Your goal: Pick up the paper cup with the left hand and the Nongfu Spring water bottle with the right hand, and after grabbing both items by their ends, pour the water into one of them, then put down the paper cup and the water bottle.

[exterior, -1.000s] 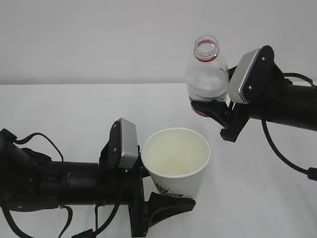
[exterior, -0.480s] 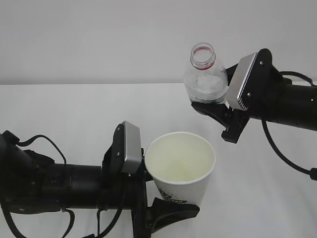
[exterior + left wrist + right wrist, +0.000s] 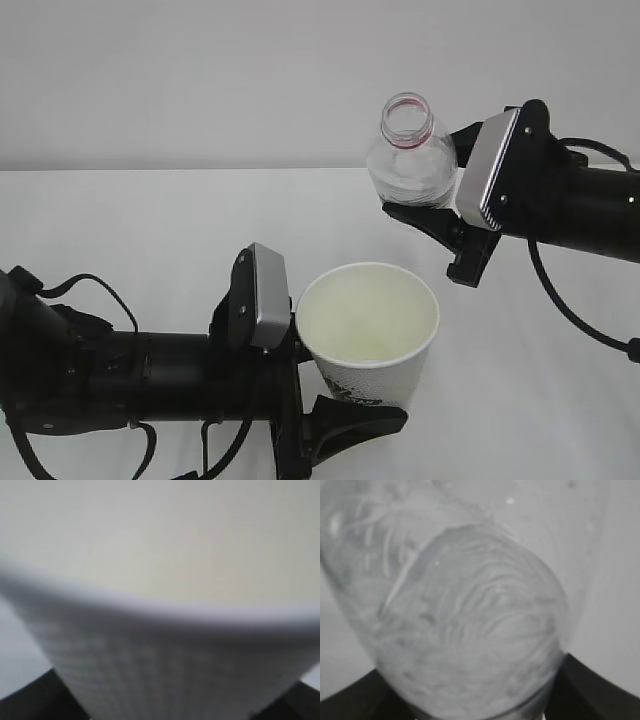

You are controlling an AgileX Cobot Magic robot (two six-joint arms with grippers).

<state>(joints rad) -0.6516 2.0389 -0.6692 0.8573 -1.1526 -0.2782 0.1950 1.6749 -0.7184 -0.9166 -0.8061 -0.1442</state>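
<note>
Paper cup (image 3: 368, 330) upright, clamped low on its side by the left hand (image 3: 335, 420). Up and right of the cup, apart from it, the right hand (image 3: 425, 215) grips the uncapped Nongfu Spring water bottle (image 3: 410, 155), mouth up.

paper cup (image 3: 165, 605) blurred (left wrist view), bottle (image 3: 410, 165) label hidden

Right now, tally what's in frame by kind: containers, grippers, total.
Paper cups: 1, the paper cup, held by the left gripper
Bottles: 1, the Nongfu Spring water bottle, uncapped, held by the right gripper
Grippers: 2
Total: 4
</note>
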